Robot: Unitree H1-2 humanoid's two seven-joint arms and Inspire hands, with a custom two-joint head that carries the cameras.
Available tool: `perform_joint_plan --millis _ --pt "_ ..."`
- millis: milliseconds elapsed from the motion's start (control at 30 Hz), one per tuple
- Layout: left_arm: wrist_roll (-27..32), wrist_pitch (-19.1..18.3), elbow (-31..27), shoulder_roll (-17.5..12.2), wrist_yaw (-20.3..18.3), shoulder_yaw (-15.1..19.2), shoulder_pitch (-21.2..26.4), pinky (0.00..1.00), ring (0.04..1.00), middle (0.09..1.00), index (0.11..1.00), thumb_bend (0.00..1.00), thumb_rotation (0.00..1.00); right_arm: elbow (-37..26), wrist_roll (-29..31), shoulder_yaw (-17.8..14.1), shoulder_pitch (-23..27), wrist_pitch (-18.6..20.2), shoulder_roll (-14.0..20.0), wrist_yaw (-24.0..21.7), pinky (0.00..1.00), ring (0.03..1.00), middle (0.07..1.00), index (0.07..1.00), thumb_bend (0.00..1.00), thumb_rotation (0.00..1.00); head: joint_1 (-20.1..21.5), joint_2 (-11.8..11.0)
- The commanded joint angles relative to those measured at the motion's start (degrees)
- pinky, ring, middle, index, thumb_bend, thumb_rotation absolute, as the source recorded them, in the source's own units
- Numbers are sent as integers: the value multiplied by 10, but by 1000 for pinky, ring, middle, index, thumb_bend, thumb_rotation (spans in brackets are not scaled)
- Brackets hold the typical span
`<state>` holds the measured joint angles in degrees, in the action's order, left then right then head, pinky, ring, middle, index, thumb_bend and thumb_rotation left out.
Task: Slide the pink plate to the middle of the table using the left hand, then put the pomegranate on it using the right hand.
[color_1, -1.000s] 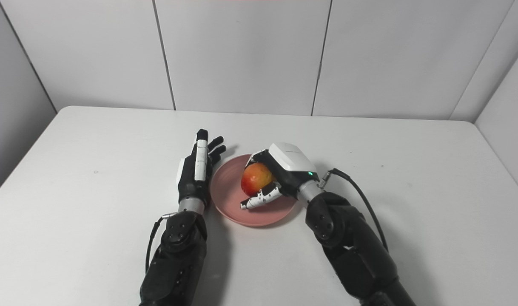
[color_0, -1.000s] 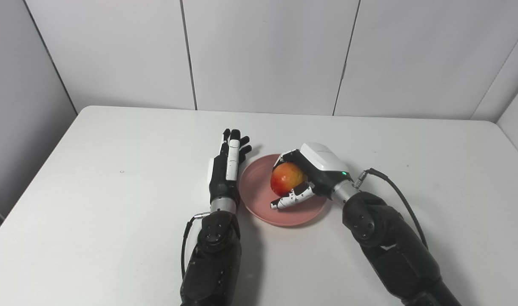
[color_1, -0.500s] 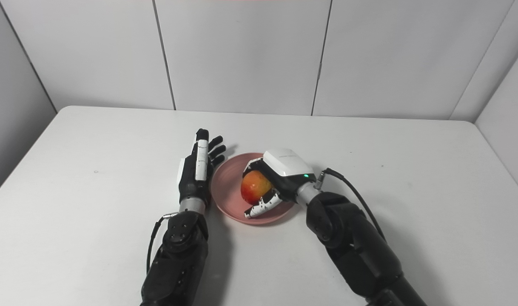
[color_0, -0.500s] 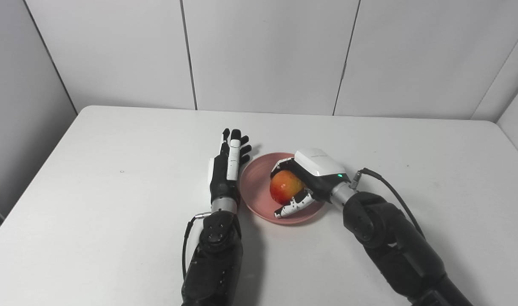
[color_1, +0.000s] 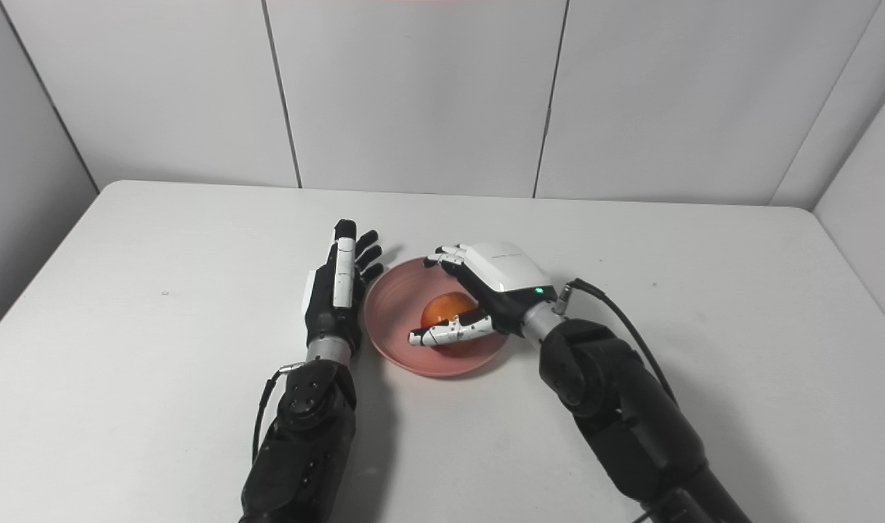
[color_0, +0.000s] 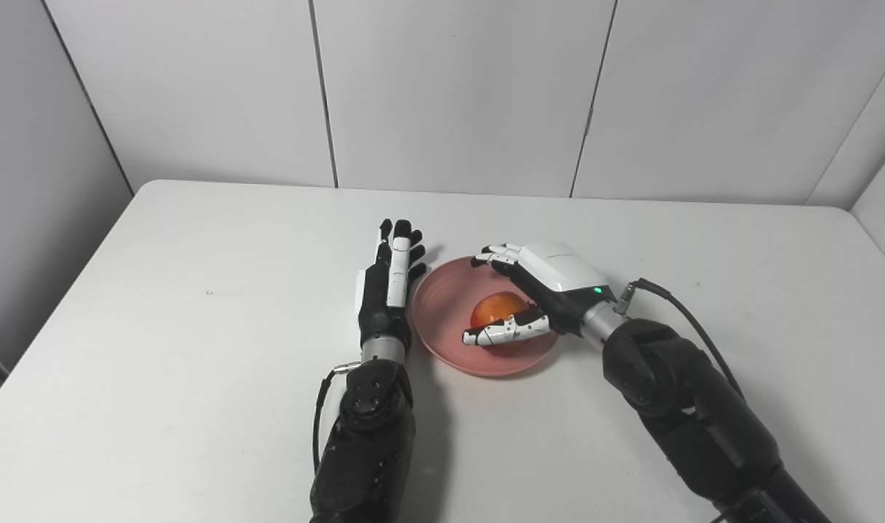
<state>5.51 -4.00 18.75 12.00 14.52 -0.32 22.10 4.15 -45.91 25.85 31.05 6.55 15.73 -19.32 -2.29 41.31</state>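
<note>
The pink plate (color_0: 442, 312) sits near the middle of the white table (color_0: 195, 305). A red-orange pomegranate (color_0: 497, 311) rests in the plate. My right hand (color_0: 537, 287) hovers over it with its fingers spread apart; the thumb (color_0: 504, 333) crosses in front of the fruit and the fingers reach past it, so part of the fruit is hidden. My left hand (color_0: 388, 287) lies flat and open along the plate's left rim, fingers pointing away from me.
Grey wall panels stand behind the table's far edge (color_0: 486, 195). A black cable (color_0: 675, 319) loops from my right wrist. Bare tabletop stretches to the left and right of both arms.
My right hand lowered the pomegranate into the plate, then spread its fingers and let go. The plate has shifted slightly away from me. The left hand has stayed in place.
</note>
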Motion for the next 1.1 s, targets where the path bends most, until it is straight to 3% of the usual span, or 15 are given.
perform_joint_plan --millis 0,133,200,267,367,467,600,667,867,933,1033,1067 --pt "4 -8 -22 30 -7 -3 8 823 909 873 995 917 934 -31 8 -19 38 -22 0 22 953 932 918 849 908 825 0 2" --pt "7 -8 -29 29 -7 -1 3 829 938 921 989 942 916 -48 32 -46 37 -20 -9 39 936 926 911 857 895 877 0 4" --pt "7 -12 -35 28 -6 -1 0 813 898 915 984 947 915 -51 54 -67 30 -19 -22 60 877 898 897 849 895 896 1 5" --pt "8 -20 -43 27 -6 0 -3 826 861 868 978 957 918 -49 96 -103 16 -17 -46 88 663 810 873 832 933 922 2 5" --pt "10 -25 -51 25 -9 1 -8 837 849 850 974 955 915 -38 165 -156 0 -17 -81 119 638 799 869 839 951 956 2 4" --pt "11 -23 -50 22 -11 3 -11 849 834 856 970 950 908 -21 235 -205 -18 -24 -112 147 784 873 878 856 915 986 4 -2" --pt "11 -21 -51 19 -14 2 -19 831 832 854 959 943 902 23 292 -243 -36 -49 -133 180 797 870 882 871 839 1000 5 -13" --pt "6 -11 -54 16 -17 -2 -25 846 836 854 967 936 904 46 337 -270 -46 -33 -153 190 843 889 903 885 864 1000 5 -15" --pt "-17 25 -49 4 -21 -12 -32 834 843 861 976 910 918 80 405 -300 -66 -34 -185 211 918 919 909 900 862 1000 11 -19" --pt "-27 43 -35 -2 -20 -14 -31 815 845 858 971 901 925 102 419 -303 -72 -54 -192 217 919 906 901 905 842 1000 20 -35" --pt "-39 78 -12 -7 -21 -15 -32 783 871 882 952 907 903 129 421 -297 -81 -82 -194 223 939 891 902 907 815 1000 25 -42" --pt "-45 97 2 -10 -20 -14 -31 820 895 902 947 918 900 142 424 -296 -85 -90 -197 227 953 902 905 906 814 1000 27 -46"
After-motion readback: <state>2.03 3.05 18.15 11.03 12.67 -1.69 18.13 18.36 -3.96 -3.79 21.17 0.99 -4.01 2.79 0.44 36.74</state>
